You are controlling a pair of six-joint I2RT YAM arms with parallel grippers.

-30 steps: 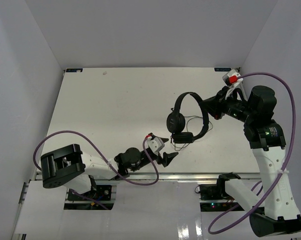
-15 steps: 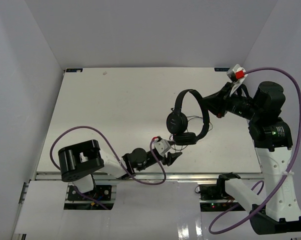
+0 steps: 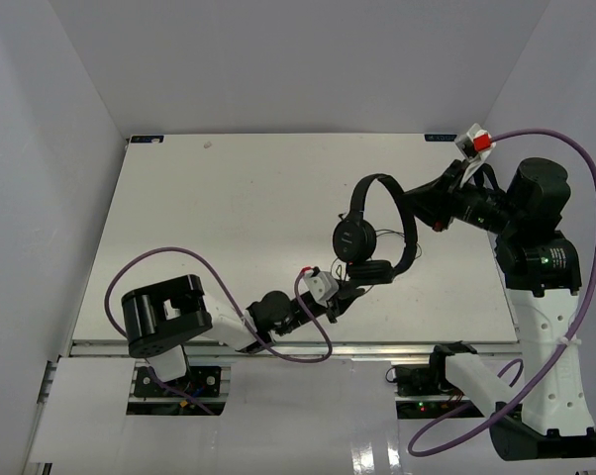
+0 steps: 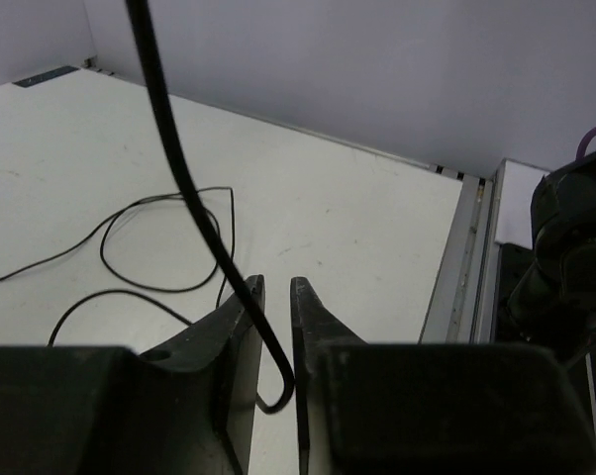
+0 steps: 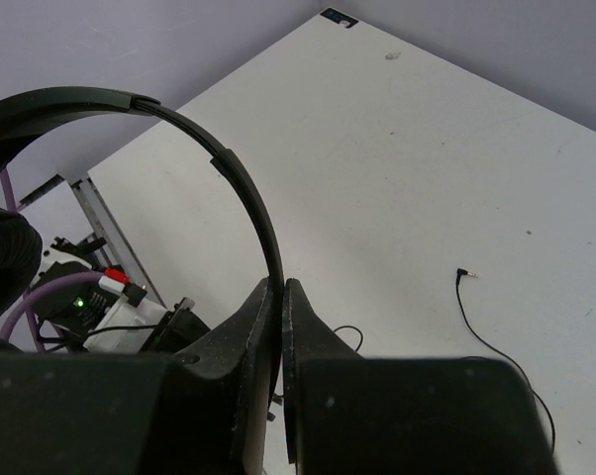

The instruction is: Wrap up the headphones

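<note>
Headphones: black, on-ear; thin arched headband; two round padded earcups close together; thin black cord trailing in loose loops; plug end lying free.

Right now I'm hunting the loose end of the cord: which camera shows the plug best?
Right wrist: the plug lies alone on the table, clear against white. Left wrist shows only cord loops; in the top view it is too small to find.
</note>
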